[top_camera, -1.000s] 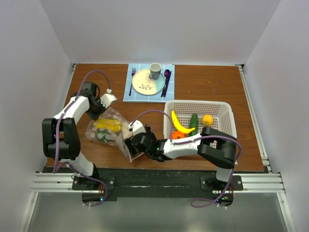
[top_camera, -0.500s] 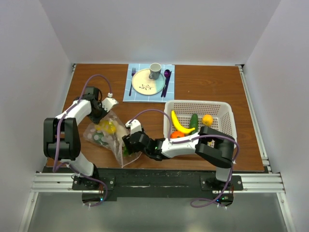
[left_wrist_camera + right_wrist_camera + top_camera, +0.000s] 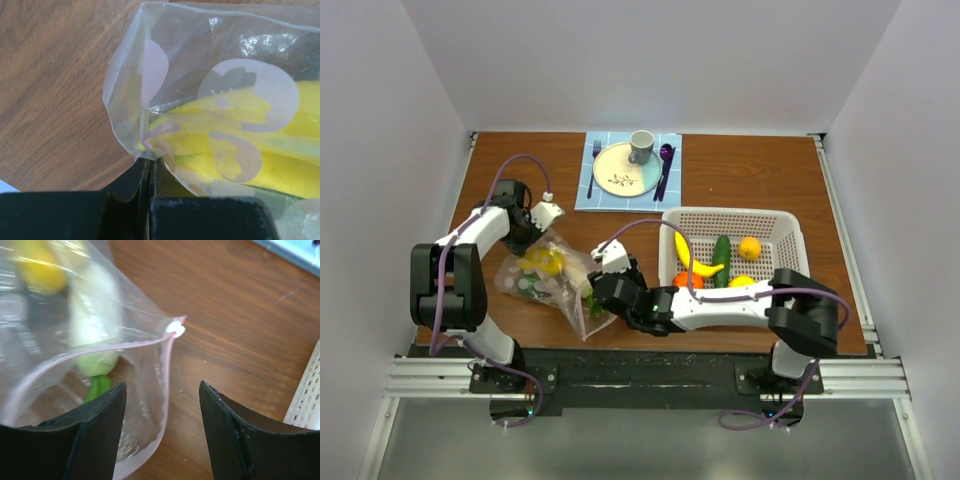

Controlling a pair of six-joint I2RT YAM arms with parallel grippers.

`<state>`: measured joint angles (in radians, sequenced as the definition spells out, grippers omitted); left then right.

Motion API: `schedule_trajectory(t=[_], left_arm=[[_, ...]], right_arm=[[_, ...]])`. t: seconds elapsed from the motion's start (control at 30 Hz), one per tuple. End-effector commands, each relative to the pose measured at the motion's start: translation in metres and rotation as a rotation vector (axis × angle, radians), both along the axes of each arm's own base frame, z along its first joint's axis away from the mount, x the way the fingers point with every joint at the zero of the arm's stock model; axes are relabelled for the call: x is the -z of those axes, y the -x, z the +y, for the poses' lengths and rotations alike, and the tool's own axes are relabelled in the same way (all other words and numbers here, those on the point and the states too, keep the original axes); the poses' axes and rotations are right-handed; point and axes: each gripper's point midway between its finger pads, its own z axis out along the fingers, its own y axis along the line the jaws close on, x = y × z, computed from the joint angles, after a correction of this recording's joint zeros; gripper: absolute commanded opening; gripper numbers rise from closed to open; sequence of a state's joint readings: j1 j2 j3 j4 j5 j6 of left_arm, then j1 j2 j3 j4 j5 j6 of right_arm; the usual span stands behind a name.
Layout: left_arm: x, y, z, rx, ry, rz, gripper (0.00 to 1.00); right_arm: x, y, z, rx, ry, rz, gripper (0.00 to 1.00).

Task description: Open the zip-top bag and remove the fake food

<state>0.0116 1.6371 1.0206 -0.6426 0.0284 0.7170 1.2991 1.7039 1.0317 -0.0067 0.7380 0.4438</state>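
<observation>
The clear zip-top bag (image 3: pixel 535 287) lies on the left of the table with its pink zipper mouth (image 3: pixel 100 351) open toward my right gripper. My left gripper (image 3: pixel 541 231) is shut on the bag's far corner (image 3: pixel 148 152). Yellow fake food (image 3: pixel 240 150) shows through the plastic beside it. My right gripper (image 3: pixel 162 386) is open and empty at the bag's mouth, with the mouth's edge between the jaws; it also shows in the top view (image 3: pixel 599 290). Inside the bag I see a yellow piece (image 3: pixel 40 265), a pale white-green piece (image 3: pixel 95 320) and a green leaf (image 3: pixel 98 386).
A white perforated basket (image 3: pixel 782 235) stands at the right and holds a banana (image 3: pixel 691 258), a cucumber (image 3: pixel 722 250), an orange fruit (image 3: pixel 750 247) and other pieces. A blue placemat (image 3: pixel 582 192) with plate, cup and cutlery lies at the back.
My right gripper has shifted a little right and away from me at the bag's mouth, and its arm has swung right. My left gripper moved slightly with the bag corner, then held.
</observation>
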Motion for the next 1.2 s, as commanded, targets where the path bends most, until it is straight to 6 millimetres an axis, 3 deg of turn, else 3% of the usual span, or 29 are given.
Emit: schedule_trajectory(t=[0.0, 0.07, 0.27, 0.47, 0.57, 0.67, 0.97, 1.1, 1.17], left_arm=[[-0.006, -0.007, 0.0, -0.022, -0.004, -0.028, 0.0], [-0.005, -0.007, 0.0, -0.027, -0.004, -0.027, 0.0], [-0.009, -0.006, 0.003, -0.026, -0.014, -0.034, 0.0], [-0.012, -0.007, 0.003, -0.031, -0.014, -0.042, 0.0], [-0.015, -0.007, 0.002, -0.028, -0.011, -0.044, 0.0], [-0.017, -0.008, 0.002, -0.025, -0.012, -0.047, 0.0], [-0.018, 0.004, -0.007, -0.018, 0.036, -0.009, 0.0], [-0.024, 0.021, -0.029, 0.004, 0.154, 0.055, 0.0], [-0.036, 0.02, -0.036, 0.011, 0.195, 0.044, 0.0]], right_arm=[[-0.051, 0.023, 0.012, -0.044, -0.032, -0.118, 0.66], [-0.051, 0.033, 0.021, -0.099, -0.048, -0.108, 0.66], [-0.023, 0.045, 0.03, -0.163, -0.065, -0.049, 0.48], [-0.005, 0.054, 0.059, -0.259, -0.092, -0.003, 0.62], [0.008, 0.048, 0.07, -0.265, -0.102, 0.033, 0.76], [0.019, 0.036, 0.074, -0.248, -0.115, 0.058, 0.81], [0.032, 0.005, 0.082, -0.209, -0.19, 0.096, 0.77], [0.042, 0.003, 0.086, -0.218, -0.17, 0.104, 0.7], [0.048, 0.005, 0.083, -0.216, -0.161, 0.112, 0.68]])
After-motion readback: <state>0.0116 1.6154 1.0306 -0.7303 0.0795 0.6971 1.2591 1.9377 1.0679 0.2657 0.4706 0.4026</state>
